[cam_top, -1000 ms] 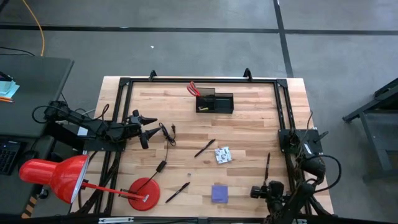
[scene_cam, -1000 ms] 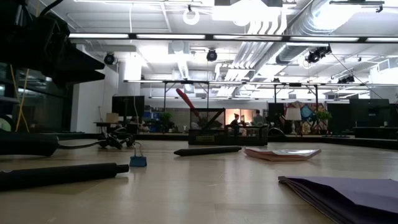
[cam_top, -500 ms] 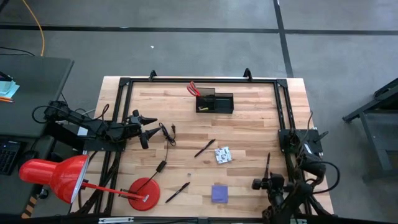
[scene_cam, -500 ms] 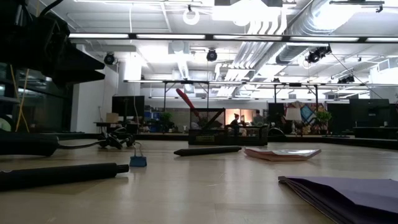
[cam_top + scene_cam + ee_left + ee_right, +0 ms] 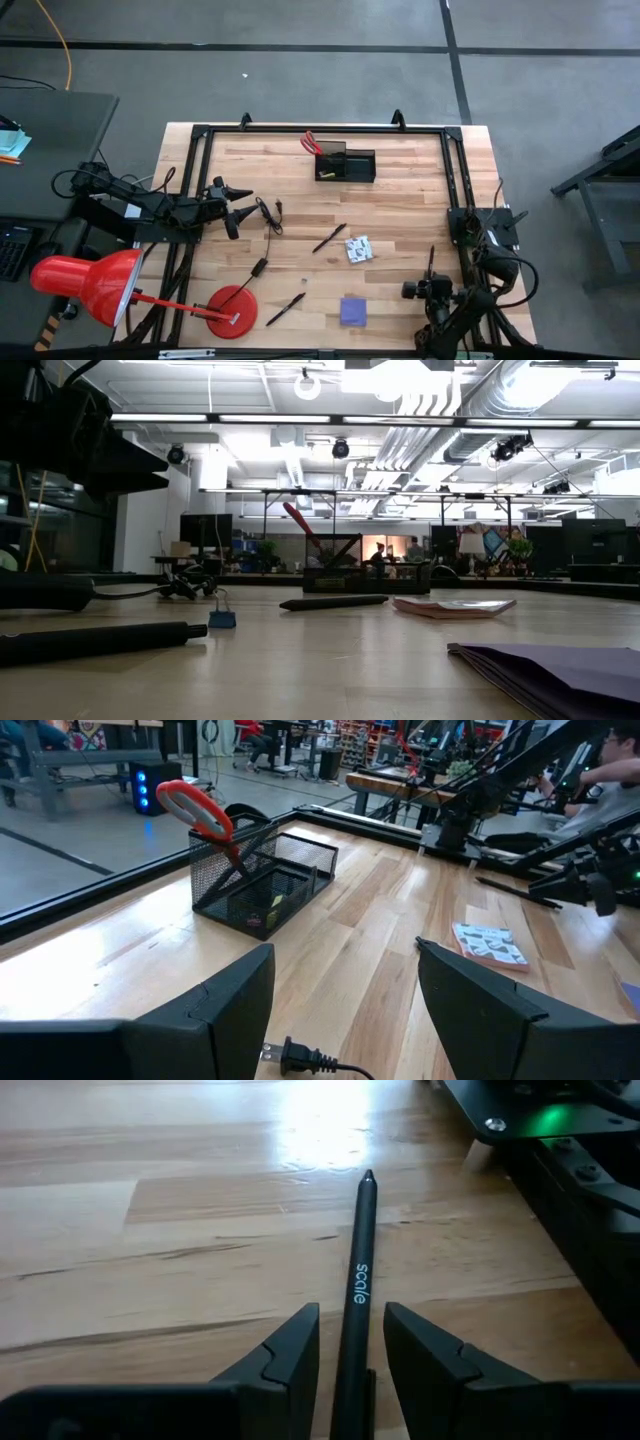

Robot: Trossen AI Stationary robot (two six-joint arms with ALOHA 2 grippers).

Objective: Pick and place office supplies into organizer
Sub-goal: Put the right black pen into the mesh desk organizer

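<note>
The pen (image 5: 356,1320) runs visible between the right hand (image 5: 350,1370) fingers.

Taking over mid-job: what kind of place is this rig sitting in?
Probably a robotics lab or workshop in an open industrial hall. The low view shows exposed ceiling ducts and strip lights; the left wrist view shows other workbenches beyond the wooden table with its black frame.

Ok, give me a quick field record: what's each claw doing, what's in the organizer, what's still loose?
left claw: open, empty, waiting at table's left side
right claw: fingers astride a pen, near right edge
organizer: holds scissors, a yellow piece
loose: two more pens, packet, purple pad
</note>
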